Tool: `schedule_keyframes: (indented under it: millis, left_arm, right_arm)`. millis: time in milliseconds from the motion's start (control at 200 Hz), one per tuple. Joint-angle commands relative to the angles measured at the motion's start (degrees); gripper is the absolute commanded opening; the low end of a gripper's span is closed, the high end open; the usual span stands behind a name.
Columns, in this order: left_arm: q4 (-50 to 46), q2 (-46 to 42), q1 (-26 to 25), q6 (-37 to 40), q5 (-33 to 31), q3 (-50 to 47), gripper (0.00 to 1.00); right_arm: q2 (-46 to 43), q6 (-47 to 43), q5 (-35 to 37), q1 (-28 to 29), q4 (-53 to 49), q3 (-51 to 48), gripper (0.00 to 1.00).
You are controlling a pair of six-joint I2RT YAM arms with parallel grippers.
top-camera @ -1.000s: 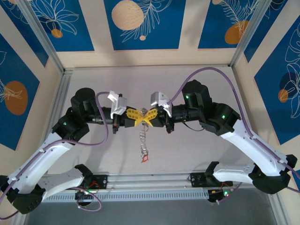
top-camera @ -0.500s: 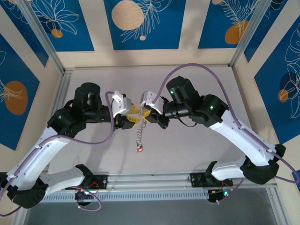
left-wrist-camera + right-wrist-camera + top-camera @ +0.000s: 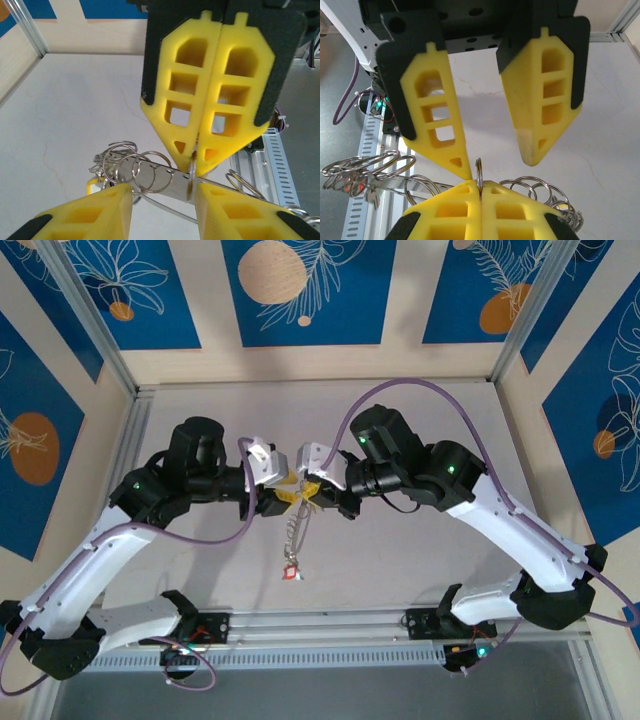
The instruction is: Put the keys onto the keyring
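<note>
Right tool pinches the keyring tight; left tool, part-open, straddles it.

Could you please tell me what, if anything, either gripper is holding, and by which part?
The right gripper pinches a thin metal ring edge-on by its rim, at the fingertips. The left gripper stands open, holding nothing.

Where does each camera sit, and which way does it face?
Top: above and behind the robot, looking down at the table; both arms, left hand meeting right hand.
Left wrist: looks past its own open fingers at the right hand.
Right wrist: looks past its own fingers, shut on a ring, at the left hand.
Wrist views share the ring.
</note>
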Motion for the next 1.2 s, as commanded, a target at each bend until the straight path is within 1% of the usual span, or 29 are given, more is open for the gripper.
schedule_keyframes:
  millis: [0, 70, 100, 115, 130, 165, 300, 365, 410, 530, 600, 805, 890, 925, 1010, 1195]
  left_arm:
    - [-0.33, 0.58, -0.43, 1.20, 1.22, -0.28, 0.36]
    - [-0.36, 1.06, -0.65, 1.35, 1.49, -0.36, 0.30]
    - [-0.28, 1.18, -0.59, 1.43, 1.60, -0.37, 0.25]
    - [-0.15, 1.19, -0.65, 1.45, 1.81, -0.49, 0.22]
    - [-0.06, 1.20, -0.65, 1.47, 2.04, -0.46, 0.16]
    - [0.20, 1.20, -0.60, 1.43, 2.79, -0.54, 0.00]
    - [2.20, 0.46, -0.59, 0.37, 6.09, -1.45, 0.00]
    - [4.35, -1.06, -0.61, -0.43, 6.36, -2.79, 0.00]
    - [6.00, -1.96, -0.42, -1.36, 6.58, -3.56, 0.00]
    - [8.85, -3.27, 0.12, -3.39, 8.10, -4.87, 0.00]
    - [9.92, -3.66, 0.15, -4.00, 8.35, -5.22, 0.00]
    - [12.30, -4.69, 0.39, -5.42, 9.44, -5.91, 0.00]
    - [12.55, -4.96, 0.48, -5.51, 9.62, -6.14, 0.00]
    - [12.58, -5.08, 0.53, -5.53, 9.69, -6.20, 0.00]
    - [12.82, -5.46, 0.60, -5.71, 10.07, -6.37, 0.00]
    - [12.37, -5.70, 0.59, -5.61, 10.62, -6.29, 0.00]
  right_arm:
    - [0.14, -0.84, -1.93, 0.44, 1.18, 2.32, 0.00]
    - [0.00, -0.83, -2.42, 0.40, 1.68, 2.23, 0.00]
    - [0.01, -0.78, -2.70, 0.44, 1.91, 2.11, 0.00]
    - [0.01, -0.78, -2.80, 0.47, 2.02, 2.17, 0.00]
    - [0.01, -0.74, -2.81, 0.38, 2.06, 2.10, 0.00]
    - [0.09, -0.70, -2.81, 0.38, 2.15, 2.13, 0.00]
    - [0.70, -0.15, -3.06, 0.02, 1.70, 2.27, 0.00]
    - [0.40, 0.72, -3.51, -0.55, 1.93, 1.89, 0.11]
    - [-0.01, 1.56, -3.63, -0.84, 2.19, 1.15, 0.17]
    - [-2.35, 4.56, -4.92, -2.15, 4.39, -2.22, 0.28]
    - [-3.78, 6.91, -7.12, -3.13, 5.74, -4.01, 0.31]
    - [-7.07, 12.00, -10.38, -5.16, 7.82, -8.78, 0.31]
    - [-8.34, 13.80, -13.30, -6.16, 9.07, -10.60, 0.31]
    - [-8.77, 14.35, -14.40, -6.39, 9.76, -11.18, 0.30]
    - [-9.15, 14.80, -15.33, -6.59, 10.69, -11.83, 0.22]
    - [-8.76, 14.98, -16.67, -6.93, 11.69, -12.06, 0.14]
